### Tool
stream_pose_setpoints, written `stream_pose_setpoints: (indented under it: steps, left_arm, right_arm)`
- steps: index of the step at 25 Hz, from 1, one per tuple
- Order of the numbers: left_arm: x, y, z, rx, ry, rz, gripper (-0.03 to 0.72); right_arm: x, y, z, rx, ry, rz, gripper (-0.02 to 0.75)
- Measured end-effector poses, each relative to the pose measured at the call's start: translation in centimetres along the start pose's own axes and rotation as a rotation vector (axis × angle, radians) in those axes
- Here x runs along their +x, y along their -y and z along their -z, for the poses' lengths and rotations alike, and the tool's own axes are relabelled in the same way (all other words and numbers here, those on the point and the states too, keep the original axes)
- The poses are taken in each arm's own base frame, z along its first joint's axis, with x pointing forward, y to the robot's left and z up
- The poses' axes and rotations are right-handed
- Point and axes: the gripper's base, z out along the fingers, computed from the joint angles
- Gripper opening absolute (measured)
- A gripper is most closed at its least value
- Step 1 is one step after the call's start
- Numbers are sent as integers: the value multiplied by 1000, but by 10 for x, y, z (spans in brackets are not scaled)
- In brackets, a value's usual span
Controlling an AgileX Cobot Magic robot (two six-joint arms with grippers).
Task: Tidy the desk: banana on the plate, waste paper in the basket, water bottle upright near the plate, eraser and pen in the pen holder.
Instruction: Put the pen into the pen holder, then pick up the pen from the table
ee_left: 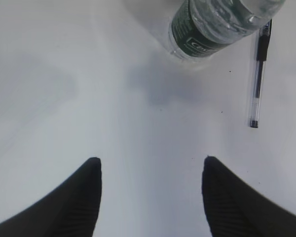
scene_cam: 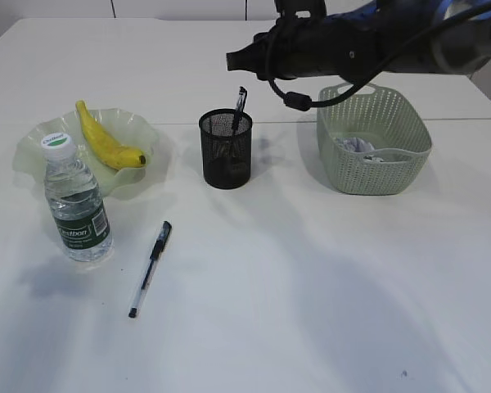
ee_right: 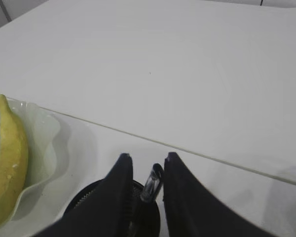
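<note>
right hand (ee_right: 147, 170) narrowly parted above pen standing in pen holder (scene_cam: 226, 149)

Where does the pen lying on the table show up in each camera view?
Exterior view: lower left, the pen lies flat just right of the bottle.
Left wrist view: upper right, the pen runs down from beside the bottle.
Right wrist view: not in it; the one in the pen holder is a different pen.
Shared landmark: the bottle, in the exterior and left wrist views.
</note>
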Motion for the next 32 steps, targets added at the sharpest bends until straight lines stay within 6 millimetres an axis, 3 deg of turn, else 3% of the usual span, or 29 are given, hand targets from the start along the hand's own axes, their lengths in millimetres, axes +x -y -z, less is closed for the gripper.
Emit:
stream_pose_setpoints:
  steps: [6, 10, 19, 26, 32]
  left_arm:
    - [0, 0, 0, 0, 1, 0, 451]
    - [0, 0, 0, 0, 1, 0, 451]
    - [0, 0, 0, 0, 1, 0, 451]
    - [1, 0, 0, 1, -11, 0, 450]
    - [6, 5, 3, 13, -39, -21, 451]
  right_arm:
    - [-24, 5, 42, 65, -145, -5, 167]
    - [-28, 8, 70, 115, -298, -18, 167]
    - [1, 7, 107, 82, -804, 59, 167]
    - [11, -4, 114, -61, -918, 71, 187]
    - [51, -2, 128, -66, -1020, 63, 300]
